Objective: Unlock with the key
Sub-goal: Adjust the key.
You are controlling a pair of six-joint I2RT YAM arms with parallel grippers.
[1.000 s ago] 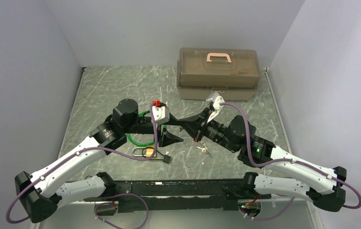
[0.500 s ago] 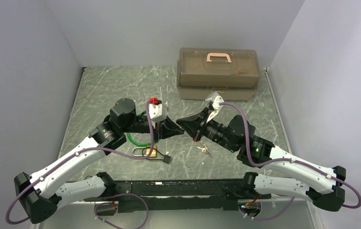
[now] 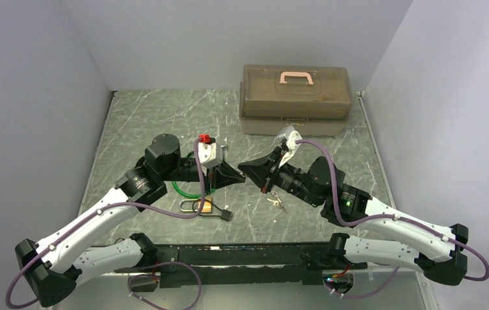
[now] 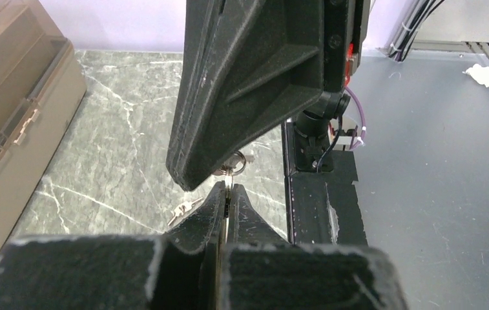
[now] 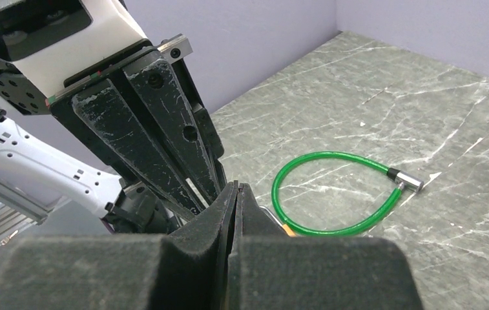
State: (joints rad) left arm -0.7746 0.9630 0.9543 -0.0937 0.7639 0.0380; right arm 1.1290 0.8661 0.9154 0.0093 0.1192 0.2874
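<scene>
The left end effector (image 4: 227,194) pinches the thin blade of the key (image 4: 228,183), whose ring sits just under the tip of the right end effector (image 4: 191,179). Loose keys (image 4: 187,210) lie on the marble bench (image 4: 112,161), with a brown toolbox (image 4: 9,116) at the back right.

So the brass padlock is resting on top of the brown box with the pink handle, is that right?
Not quite. The top view shows the brass padlock lying on the table beside the green cable, well away from the box.
</scene>
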